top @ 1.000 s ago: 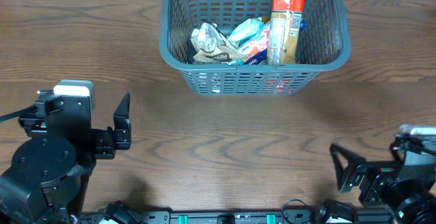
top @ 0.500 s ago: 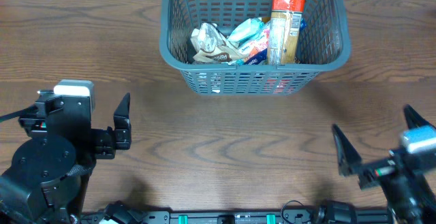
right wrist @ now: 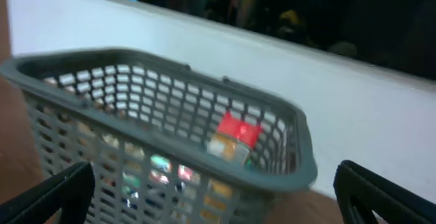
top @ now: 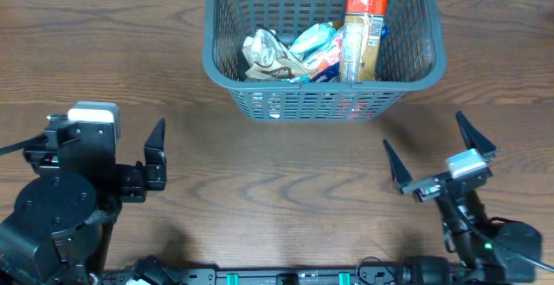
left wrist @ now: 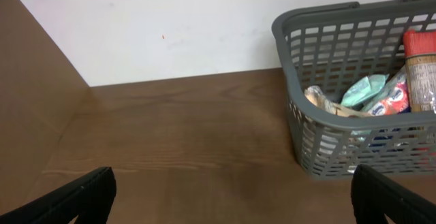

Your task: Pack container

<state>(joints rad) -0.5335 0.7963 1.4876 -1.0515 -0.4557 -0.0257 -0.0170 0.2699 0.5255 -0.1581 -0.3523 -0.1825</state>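
Brown wood-grain table (top: 277, 172) fills the overhead view, and the container (top: 320, 103), a dark grey lattice basket, stands at its far edge close to a white wall, slightly right of centre.

Well in front of the container and off to its left, the left gripper (left wrist: 231, 197) hangs over bare table. Its jaws are spread wide, one finger at each lower corner of the wrist view, and they hold and touch nothing. In front of the container's right corner is the right gripper (top: 424, 131). Its jaws are also splayed wide and empty.

Inside the container, a tall packet with a red top (top: 363, 34) leans upright toward the right side. A blue and white packet (top: 316, 47) lies just left of it, and a crumpled pale packet (top: 264, 53) sits further left.

Compared with half a second ago, the right gripper has come away from the table's near right corner and closer to the container. The left gripper, the container and its packets have not moved.
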